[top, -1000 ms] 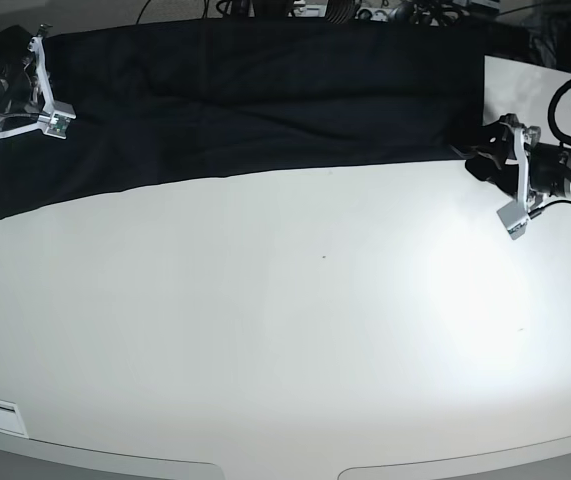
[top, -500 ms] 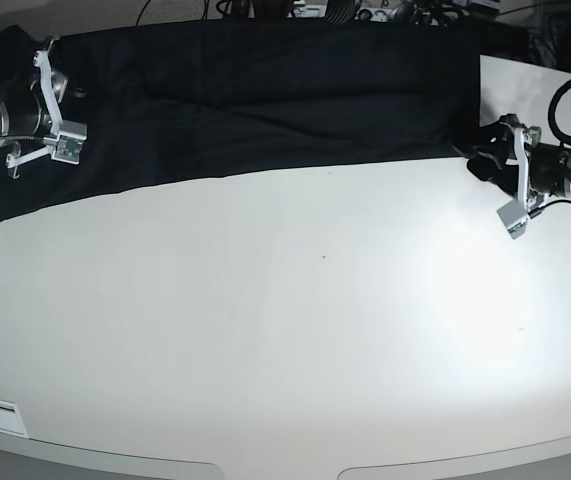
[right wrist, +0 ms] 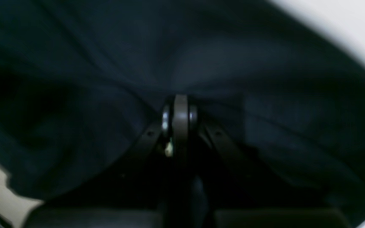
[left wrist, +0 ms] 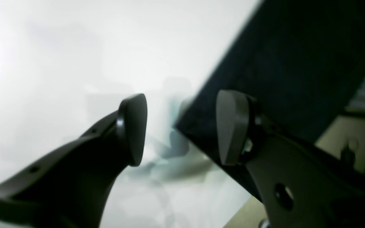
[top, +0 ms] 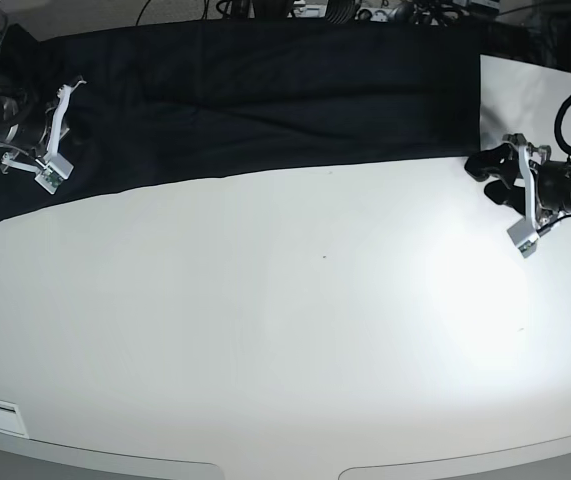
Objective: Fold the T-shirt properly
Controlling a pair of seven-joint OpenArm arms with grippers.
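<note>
Right gripper (right wrist: 176,117), centre of its wrist view: fingers pressed together on a bunched pinch of the T-shirt (right wrist: 106,63), dark cloth puckering toward the tips. Same gripper at upper left of the base view (top: 53,145), over the shirt's left end.

Left gripper (left wrist: 176,129), centre of its wrist view: spread wide, nothing between the pads, straddling a corner edge of the cloth. In the base view at mid right (top: 518,195), just off the shirt's right end.

T-shirt (top: 265,100) lying as a long dark band across the top of the white table (top: 295,330).

Probably light, limp, and prone to sagging and slipping; best pinched at corners or hem, both ends together, for a straight fold.
</note>
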